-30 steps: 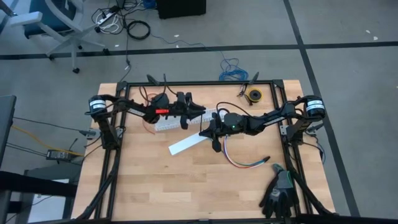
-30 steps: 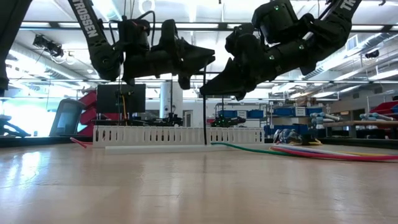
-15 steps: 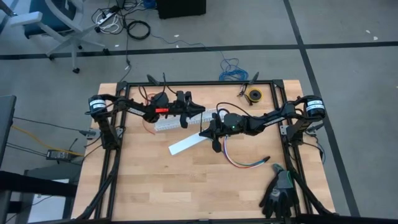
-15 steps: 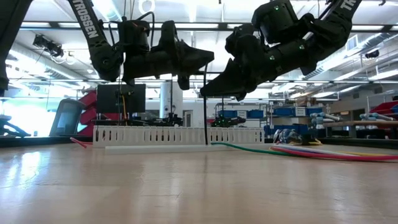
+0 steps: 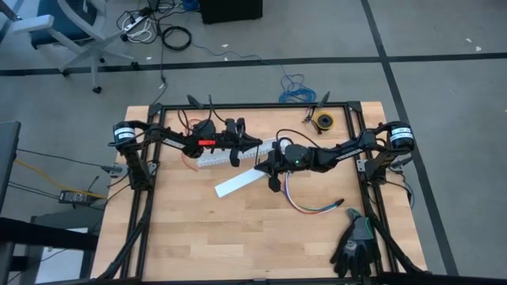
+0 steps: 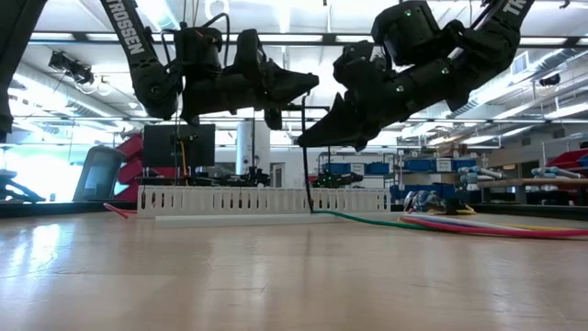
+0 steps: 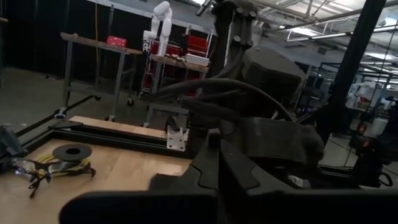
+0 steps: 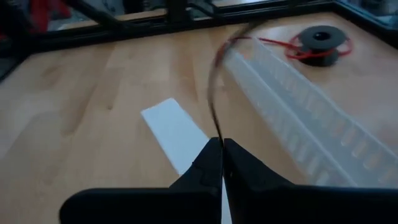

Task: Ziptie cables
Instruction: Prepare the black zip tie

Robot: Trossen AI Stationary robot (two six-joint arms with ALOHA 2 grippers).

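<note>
Above the white slotted channel (image 6: 262,200), the ziptie (image 6: 306,156) hangs nearly upright, pinched in the closed right claw (image 8: 221,144). The left claw (image 6: 308,85), now shut beside its top end, may have closed on nothing. A second ago it was part open. The cables (image 5: 313,207) lie on the tabletop (image 5: 238,229), well apart from the channel.

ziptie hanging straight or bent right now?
Bent: the ziptie hangs upright from the right gripper, then hooks over at its top toward the left gripper.
</note>
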